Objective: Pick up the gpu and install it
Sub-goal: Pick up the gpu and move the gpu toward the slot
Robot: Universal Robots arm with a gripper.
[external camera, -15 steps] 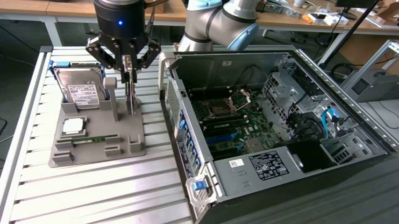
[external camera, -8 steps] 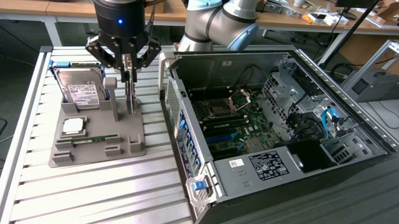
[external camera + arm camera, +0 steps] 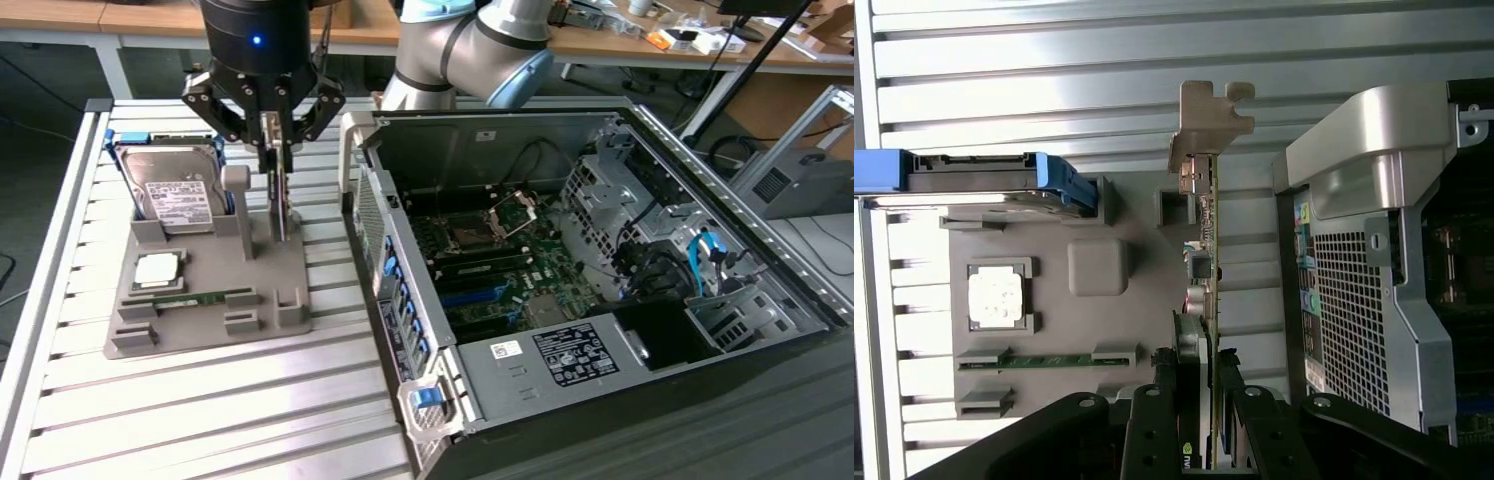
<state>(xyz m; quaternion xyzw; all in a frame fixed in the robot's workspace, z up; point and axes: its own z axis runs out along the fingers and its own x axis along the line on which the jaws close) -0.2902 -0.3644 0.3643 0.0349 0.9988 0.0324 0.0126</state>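
The gpu stands on edge in a slot of the gray holder, in the upper left of the exterior view. The gripper is closed on the card's upper edge, a finger pressed to each face. The holder also carries a hard drive with a white label, a processor chip and a green memory stick. To the right lies the open computer case, motherboard exposed. A white sticker sits at lower centre; no label's print can be read.
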